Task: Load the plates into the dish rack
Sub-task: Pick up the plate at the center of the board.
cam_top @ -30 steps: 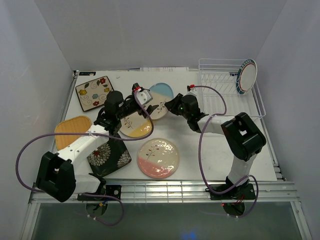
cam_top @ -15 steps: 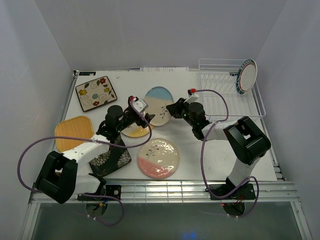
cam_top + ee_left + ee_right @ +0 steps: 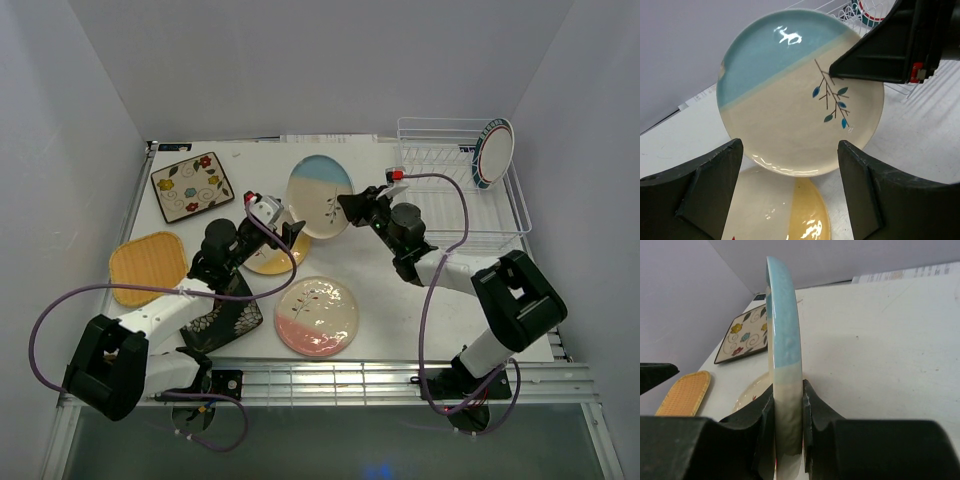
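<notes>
Counter [image 3: 362,268]: white, walled in grey; dish rack [image 3: 440,150] at the far right corner, with a teal-rimmed plate [image 3: 494,152] standing in it.
Right tool [image 3: 788,405]: nearly closed, pinching the blue-and-cream plate [image 3: 318,192] by its rim. The plate is lifted on edge, probably so it can slip between the tines.
Left tool [image 3: 790,147]: gaping and empty, facing that plate above the yellow-half plate [image 3: 268,260].
Remaining plates: flat, well apart from the rack.
</notes>
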You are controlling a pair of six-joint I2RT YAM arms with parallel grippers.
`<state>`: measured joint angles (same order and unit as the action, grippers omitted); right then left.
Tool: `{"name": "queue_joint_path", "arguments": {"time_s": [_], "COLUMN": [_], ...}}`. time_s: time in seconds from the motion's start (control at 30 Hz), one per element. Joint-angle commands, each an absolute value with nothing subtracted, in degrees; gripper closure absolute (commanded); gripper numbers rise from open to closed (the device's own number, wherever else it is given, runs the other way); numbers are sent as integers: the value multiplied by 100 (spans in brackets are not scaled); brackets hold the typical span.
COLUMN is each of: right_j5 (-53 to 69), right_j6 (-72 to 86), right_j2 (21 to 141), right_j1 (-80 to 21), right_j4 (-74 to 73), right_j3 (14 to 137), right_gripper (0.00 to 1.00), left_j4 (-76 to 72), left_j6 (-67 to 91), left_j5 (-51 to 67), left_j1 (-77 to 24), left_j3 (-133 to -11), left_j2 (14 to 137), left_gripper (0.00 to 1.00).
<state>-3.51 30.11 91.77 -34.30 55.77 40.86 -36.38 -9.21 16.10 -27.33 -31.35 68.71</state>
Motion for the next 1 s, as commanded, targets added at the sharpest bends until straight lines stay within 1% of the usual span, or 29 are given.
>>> {"name": "queue_joint_path", "arguments": {"time_s": [0.0, 0.3, 0.53, 0.73, 0.97], "right_j5": [-746, -1932, -2188, -2171, -1574], "right_j6": [2760, 2005, 1662, 1249, 1327], "right_j2": [8552, 8060, 7998, 7989, 7814], "right_j1": [-3454, -3445, -3305, -3059, -2444], "right_j4": [6382, 4748, 3877, 2885, 2488], "right_j3": [4438, 5149, 5791, 6538, 6838], "right_gripper": [92, 92, 92, 92, 92], "left_j4": [-3858, -4192, -4315, -4421, -4430], "left_j6": [-747, -738, -765, -844, -826], "left_j5": [1372, 1459, 1468, 1380, 1433], "left_j1": [-2716, -2716, -2716, -2716, -2716], "left_j3": [-2997, -2777, -2681, -2610, -2610], "left_j2": [6627, 6495, 6399, 6460, 6495], "left_gripper": [13, 14, 14, 15, 14]}}
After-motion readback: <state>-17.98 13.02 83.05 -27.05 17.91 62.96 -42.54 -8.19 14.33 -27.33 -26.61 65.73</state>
